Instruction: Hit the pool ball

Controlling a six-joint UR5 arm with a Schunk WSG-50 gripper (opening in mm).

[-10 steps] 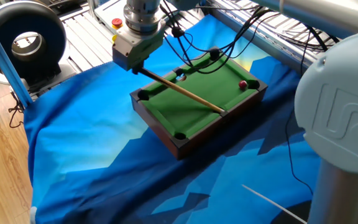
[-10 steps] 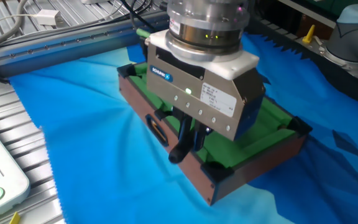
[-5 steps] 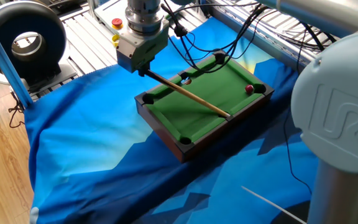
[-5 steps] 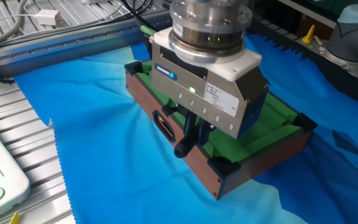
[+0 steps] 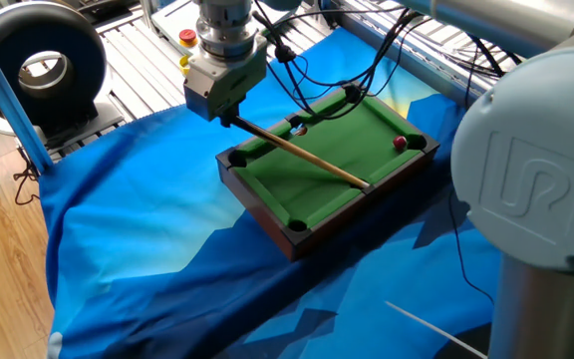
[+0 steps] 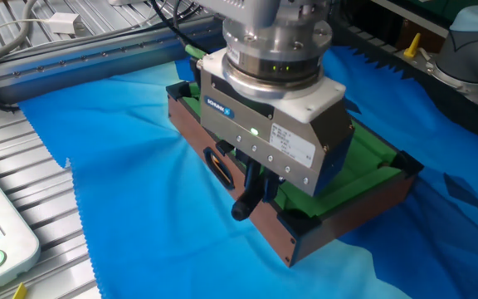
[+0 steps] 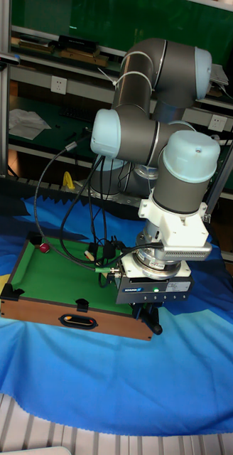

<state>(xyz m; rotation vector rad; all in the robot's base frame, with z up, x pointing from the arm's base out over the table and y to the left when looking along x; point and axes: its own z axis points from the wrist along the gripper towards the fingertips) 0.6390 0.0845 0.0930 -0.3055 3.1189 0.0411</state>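
The pool ball [image 5: 399, 143], tiny and dark red, rests on the green felt right beside the far right corner pocket of the small wooden pool table [image 5: 267, 194]. In the tall fixed view the pool ball [image 7: 44, 247] lies in the table's back left corner. My gripper [image 5: 229, 117] hangs over the table's left end, shut on a wooden cue stick [image 5: 297, 150]. The cue slants across the felt, its tip at the near right rail, well short of the ball. In the other fixed view my gripper [image 6: 251, 176] hides most of the felt, and the cue's dark butt [image 6: 241, 209] pokes out below it.
The pool table [image 6: 222, 158] stands on a rumpled blue cloth [image 5: 147, 249]. A small pale ball [image 5: 297, 128] sits near the far side pocket. Black cables [image 5: 307, 70] trail over the table's far side. A round black fan [image 5: 43, 65] and metal slats lie beyond the cloth.
The pool table slid a little to the right with the cue against its rail, and the red ball ended up closer to the corner pocket. Over the last half second almost nothing moved.
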